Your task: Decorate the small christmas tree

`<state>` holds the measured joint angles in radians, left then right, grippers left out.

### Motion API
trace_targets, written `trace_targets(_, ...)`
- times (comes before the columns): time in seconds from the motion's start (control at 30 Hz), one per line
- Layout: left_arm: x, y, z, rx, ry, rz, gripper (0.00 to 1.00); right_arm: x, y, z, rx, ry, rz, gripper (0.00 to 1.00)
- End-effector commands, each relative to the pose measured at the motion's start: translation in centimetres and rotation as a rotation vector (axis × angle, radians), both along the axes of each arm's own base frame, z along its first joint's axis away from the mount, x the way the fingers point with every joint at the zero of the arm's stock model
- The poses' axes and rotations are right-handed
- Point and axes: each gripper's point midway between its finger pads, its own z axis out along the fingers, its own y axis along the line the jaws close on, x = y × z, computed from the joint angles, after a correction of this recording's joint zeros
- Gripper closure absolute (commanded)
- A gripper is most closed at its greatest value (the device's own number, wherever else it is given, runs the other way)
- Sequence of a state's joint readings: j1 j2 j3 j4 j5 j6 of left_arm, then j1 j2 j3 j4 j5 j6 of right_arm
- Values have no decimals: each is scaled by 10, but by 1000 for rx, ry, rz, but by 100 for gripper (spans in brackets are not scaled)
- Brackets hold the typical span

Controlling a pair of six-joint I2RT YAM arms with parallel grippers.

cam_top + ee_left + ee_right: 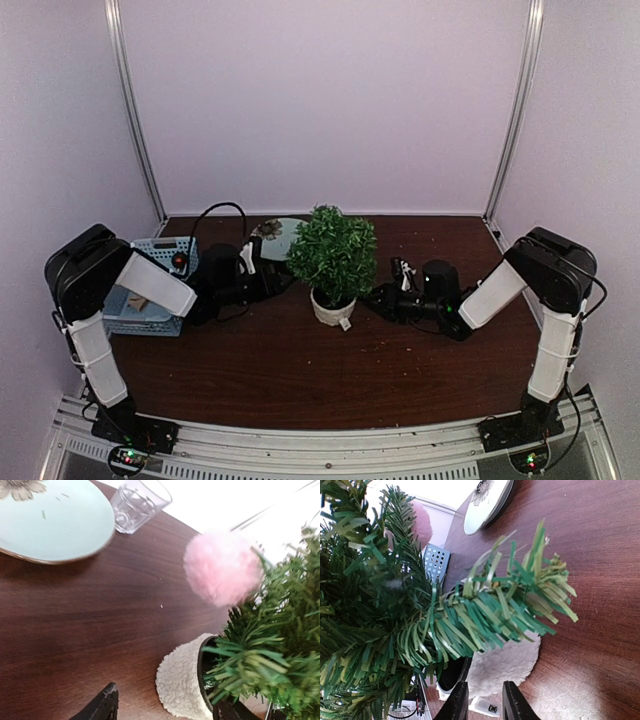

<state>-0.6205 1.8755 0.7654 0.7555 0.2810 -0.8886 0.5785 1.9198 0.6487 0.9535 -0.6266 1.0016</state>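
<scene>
The small christmas tree [335,252] stands mid-table in its off-white fleecy pot [332,306]. A fluffy pink pompom [222,567] rests against the tree's branches [280,630], free of any finger. My left gripper [165,700] is open beside the pot [182,682], its two black fingers spread wide to either side. It reaches in from the tree's left [266,270]. My right gripper [482,687] comes from the tree's right [378,296]. Its narrow jaws are slightly open beside the pot [507,662], under a drooping branch [520,600].
A pale plate with a flower print [55,520] and a clear glass cup [140,505] sit behind the tree on the left. A blue perforated basket [150,290] holding a red ball [180,261] is at the far left. A white tag [487,707] lies by the pot.
</scene>
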Motion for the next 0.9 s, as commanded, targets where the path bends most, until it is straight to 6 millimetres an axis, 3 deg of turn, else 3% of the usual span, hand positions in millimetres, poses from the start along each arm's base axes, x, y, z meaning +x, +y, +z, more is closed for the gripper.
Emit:
trace_targets(0.0, 4, 28, 24, 30, -30, 70, 36, -2, 0, 9, 6, -30, -3, 76)
trace_targets(0.1, -1, 71, 43, 74, -56, 194, 37, -2, -5, 11, -12, -43, -16, 75)
trace_targets(0.3, -24, 209, 66, 429, 33, 574, 37, 3, -29, 21, -115, -94, -55, 75)
trace_targets(0.43, -28, 278, 86, 514, 66, 727, 35, 4, -50, 29, -242, -149, -74, 74)
trace_targets(0.57, -21, 324, 78, 590, 173, 801, 34, 3, -62, 46, -349, -215, -71, 72)
trace_targets(0.73, -3, 354, 45, 648, 313, 844, 35, 1, -78, 77, -452, -304, -87, 69)
trace_targets(0.87, 4, 366, 23, 756, 381, 846, 36, -4, -90, 94, -508, -355, -103, 66)
